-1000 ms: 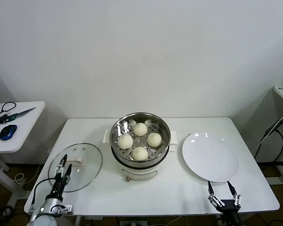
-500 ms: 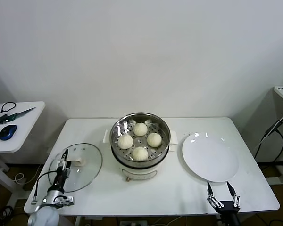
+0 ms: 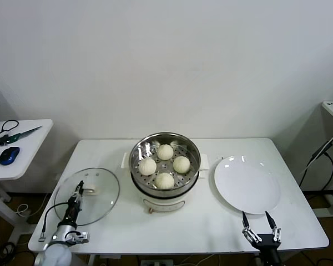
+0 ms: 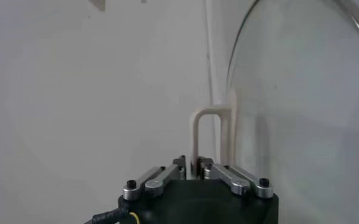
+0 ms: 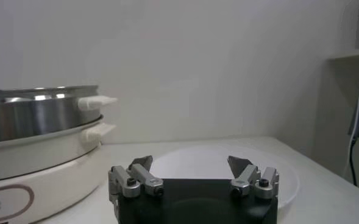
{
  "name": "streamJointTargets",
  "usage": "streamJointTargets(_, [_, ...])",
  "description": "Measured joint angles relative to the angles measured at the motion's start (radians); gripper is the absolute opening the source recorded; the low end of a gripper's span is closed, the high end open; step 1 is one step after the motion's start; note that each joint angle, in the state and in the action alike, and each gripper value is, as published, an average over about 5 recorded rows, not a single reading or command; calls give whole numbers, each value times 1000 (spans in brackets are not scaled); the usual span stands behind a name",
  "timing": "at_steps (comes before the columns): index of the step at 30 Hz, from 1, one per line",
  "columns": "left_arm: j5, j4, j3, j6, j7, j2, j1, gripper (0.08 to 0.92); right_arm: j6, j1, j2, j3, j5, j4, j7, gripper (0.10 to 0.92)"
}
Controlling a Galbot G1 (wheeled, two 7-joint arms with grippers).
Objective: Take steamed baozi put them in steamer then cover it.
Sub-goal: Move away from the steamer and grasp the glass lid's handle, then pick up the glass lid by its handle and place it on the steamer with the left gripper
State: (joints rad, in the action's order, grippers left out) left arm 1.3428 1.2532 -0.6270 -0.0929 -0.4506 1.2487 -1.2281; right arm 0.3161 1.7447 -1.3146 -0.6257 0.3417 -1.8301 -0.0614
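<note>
Setting: White wall behind a white table (image 3: 100,233), the robot's workspace, with a side desk (image 3: 28,149) at the far left carrying a mouse and cables.
Steamer: The steamer (image 3: 165,193) stands mid-table, uncovered, its steel pot on a white base with white side handles; placed centrally, it appears within reach of either arm.
Cover: The cover (image 3: 102,191) lies on the table to the robot's left of the steamer, well apart from it, its white block handle (image 3: 91,190) near the centre. From the left wrist view the glass dome (image 4: 301,109) and the pale handle loop (image 4: 211,137) rise straight ahead of the fingers.
Plate: A flat white plate (image 3: 247,184) sits bare to the right of the steamer, just beside it; judging by the task, it has given up its load.
Steamed baozi: Four steamed baozi (image 3: 165,162) rest on the perforated tray inside the pot, close together, so only covering appears left to do.
Left gripper: The left gripper (image 3: 77,191) is over the cover, jaws drawn narrow on the handle, apparently gripping it ready for a lift.
Right gripper: The right gripper (image 3: 261,224) waits at the table's near edge just below the plate, jaws spread wide and holding nothing.
</note>
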Motion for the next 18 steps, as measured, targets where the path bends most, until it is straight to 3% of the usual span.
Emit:
streamJointTargets(4, [-26, 27, -7, 0, 10, 0, -10, 139, -7, 0, 1, -1, -7, -9, 3, 823])
streamJointTargets(9, [-98, 107, -17, 17, 46, -15, -32, 137, -17, -1, 6, -4, -12, -22, 9, 823])
streamJointTargets(18, [-296, 374, -11, 147, 211, -103, -64, 137, -33, -9, 9, -6, -30, -35, 31, 823])
